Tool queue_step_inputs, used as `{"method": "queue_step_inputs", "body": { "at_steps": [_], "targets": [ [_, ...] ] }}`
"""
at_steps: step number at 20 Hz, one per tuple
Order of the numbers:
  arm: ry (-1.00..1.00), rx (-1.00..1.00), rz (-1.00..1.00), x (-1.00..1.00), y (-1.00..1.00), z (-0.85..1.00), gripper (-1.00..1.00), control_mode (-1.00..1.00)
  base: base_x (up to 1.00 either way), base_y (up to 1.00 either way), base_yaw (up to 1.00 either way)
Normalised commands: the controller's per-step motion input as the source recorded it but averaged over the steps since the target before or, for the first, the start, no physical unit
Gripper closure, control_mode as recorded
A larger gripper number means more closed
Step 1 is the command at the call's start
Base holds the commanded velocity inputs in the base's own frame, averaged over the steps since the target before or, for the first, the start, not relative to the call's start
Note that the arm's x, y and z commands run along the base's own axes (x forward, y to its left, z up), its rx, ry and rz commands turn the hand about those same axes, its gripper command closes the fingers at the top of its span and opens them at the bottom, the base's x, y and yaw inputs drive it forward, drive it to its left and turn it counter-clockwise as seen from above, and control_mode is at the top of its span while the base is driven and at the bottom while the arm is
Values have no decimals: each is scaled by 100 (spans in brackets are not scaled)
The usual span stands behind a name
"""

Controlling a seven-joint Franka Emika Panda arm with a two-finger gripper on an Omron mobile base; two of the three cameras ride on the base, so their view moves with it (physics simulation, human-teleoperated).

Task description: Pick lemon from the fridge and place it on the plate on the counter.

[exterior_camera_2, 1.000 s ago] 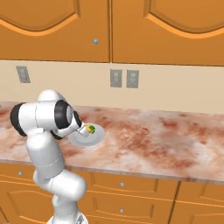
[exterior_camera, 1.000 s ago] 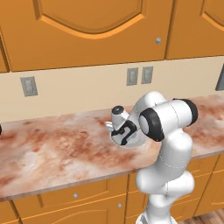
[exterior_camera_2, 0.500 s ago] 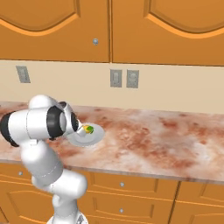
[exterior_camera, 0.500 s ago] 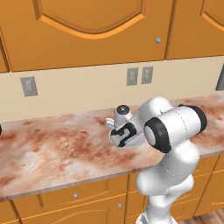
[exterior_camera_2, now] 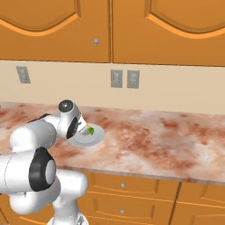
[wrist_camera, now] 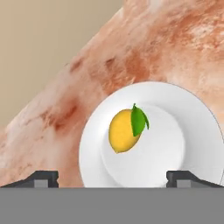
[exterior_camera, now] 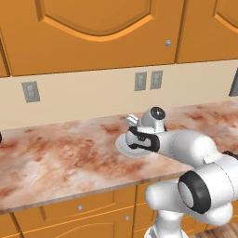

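Yellow lemon [wrist_camera: 124,130] with green leaf lies free on white plate [wrist_camera: 192,144] on marbled counter [wrist_camera: 175,48]. Gripper [wrist_camera: 112,177] above it, fingers spread wide, holding nothing.

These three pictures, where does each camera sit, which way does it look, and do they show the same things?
Left base view: behind the arm to its left, looking over the counter at the wall; the white arm rises lower right, over the plate.
Right base view: behind to its right; the arm rises lower left, beside the lemon.
Hand view: on the hand, looking down past open fingertips of the gripper.
Shared: the hand view and right base view both show lemon on plate.
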Motion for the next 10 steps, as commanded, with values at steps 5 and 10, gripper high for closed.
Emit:
{"method": "queue_step_inputs", "body": {
  "at_steps": [5, 10],
  "targets": [
    [-12, 4, 0, -66, -15, 94, -100, -100, 0, 0, 0],
    [-25, 0, 0, -94, 0, 90, -100, -100, 0, 0, 0]
  ]
}}
